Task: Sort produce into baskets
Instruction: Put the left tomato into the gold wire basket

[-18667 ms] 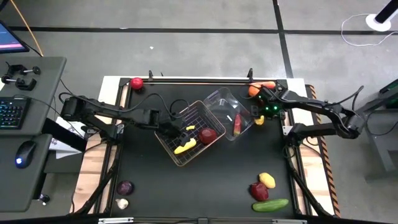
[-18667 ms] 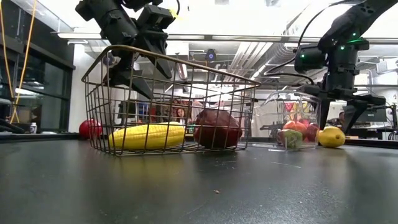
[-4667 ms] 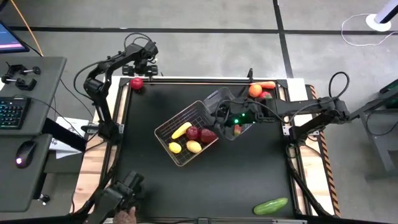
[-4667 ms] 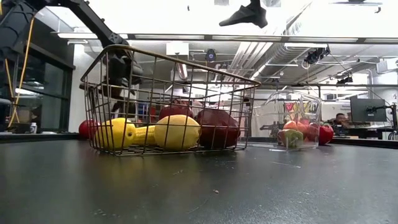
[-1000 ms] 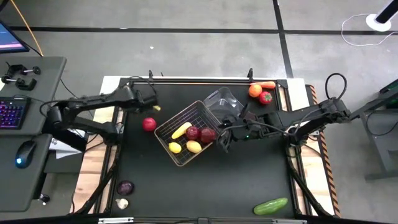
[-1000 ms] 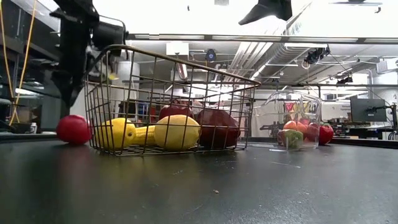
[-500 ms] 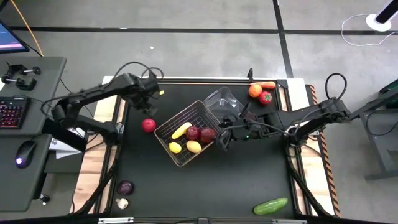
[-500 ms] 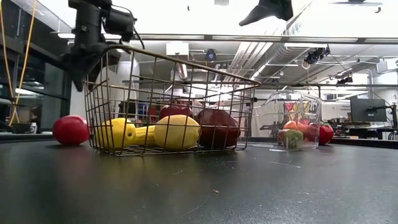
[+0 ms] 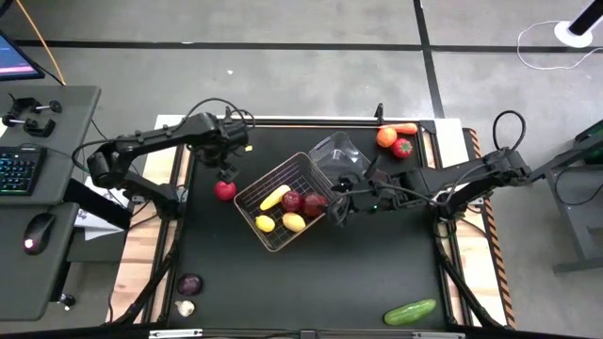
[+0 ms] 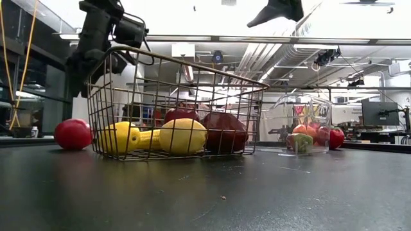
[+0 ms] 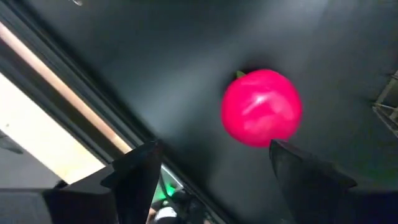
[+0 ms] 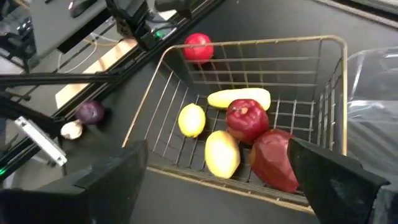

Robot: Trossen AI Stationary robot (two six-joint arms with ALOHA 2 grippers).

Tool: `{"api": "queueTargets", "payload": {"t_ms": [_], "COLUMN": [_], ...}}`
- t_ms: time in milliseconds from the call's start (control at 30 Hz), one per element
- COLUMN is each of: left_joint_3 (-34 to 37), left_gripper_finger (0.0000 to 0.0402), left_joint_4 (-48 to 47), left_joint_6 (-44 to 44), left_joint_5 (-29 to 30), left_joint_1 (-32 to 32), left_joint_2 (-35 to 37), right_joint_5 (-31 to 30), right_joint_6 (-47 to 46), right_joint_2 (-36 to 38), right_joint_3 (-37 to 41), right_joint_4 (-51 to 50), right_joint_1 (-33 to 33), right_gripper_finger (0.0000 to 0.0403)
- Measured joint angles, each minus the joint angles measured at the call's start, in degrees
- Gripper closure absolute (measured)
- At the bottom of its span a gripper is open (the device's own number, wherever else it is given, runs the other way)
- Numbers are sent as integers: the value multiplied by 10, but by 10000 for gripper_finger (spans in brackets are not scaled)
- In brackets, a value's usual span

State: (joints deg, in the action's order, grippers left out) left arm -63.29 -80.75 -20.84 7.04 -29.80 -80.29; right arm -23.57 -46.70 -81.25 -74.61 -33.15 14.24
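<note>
A red apple (image 9: 224,189) rests on the black table just left of the wire-mesh basket (image 9: 247,202). My left gripper (image 9: 226,169) hangs open above the apple, touching nothing; the left wrist view shows the apple (image 11: 261,107) between and beyond the fingers. The basket holds an ear of corn, two lemons (image 9: 294,222), a red apple (image 9: 292,201) and a dark red piece (image 9: 315,204). My right gripper (image 9: 336,215) is open and empty above the basket's right side, looking into the basket (image 12: 249,46). The clear tub (image 9: 337,151) stands behind the basket.
An orange (image 9: 385,137), a red fruit (image 9: 403,147) and a carrot (image 9: 405,128) lie at the far right corner. A cucumber (image 9: 410,310) lies near the front right. A purple onion (image 9: 189,283) and garlic (image 9: 186,307) lie at the front left.
My left gripper has risen from beside the red apple to well above it, and the arm's elbow has swung toward the far edge. The apple stays on the table left of the basket.
</note>
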Motion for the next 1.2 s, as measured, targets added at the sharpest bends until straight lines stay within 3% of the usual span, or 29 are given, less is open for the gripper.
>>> {"api": "queueTargets", "payload": {"t_ms": [167, 333, 667, 900, 1067, 1200], "left_joint_3": [0, 0, 1, 1, 2, 27], "left_gripper_finger": [115, 102, 7, 10, 11, 11], "left_joint_4": [1, 17, 5, -13, -1, 50], "left_joint_6": [27, 60, 50, -23, -24, -25], "left_joint_5": [32, 6, -12, -15, 3, -40], "left_joint_1": [7, 5, 6, 13, 23, 19], "left_joint_2": [0, 0, -32, -28, -21, -21], "right_joint_5": [-7, -8, -8, -5, -4, -4], "right_joint_6": [1, 2, 5, 6, 6, 3], "right_joint_2": [0, 0, 0, 0, 0, 0], "right_joint_3": [0, 0, 0, 0, 0, 0], "right_joint_4": [0, 0, -5, -10, -10, -9], "right_joint_1": [-1, -1, -1, -1, -1, -1], "right_gripper_finger": [26, 26, 26, 26, 26, 26]}}
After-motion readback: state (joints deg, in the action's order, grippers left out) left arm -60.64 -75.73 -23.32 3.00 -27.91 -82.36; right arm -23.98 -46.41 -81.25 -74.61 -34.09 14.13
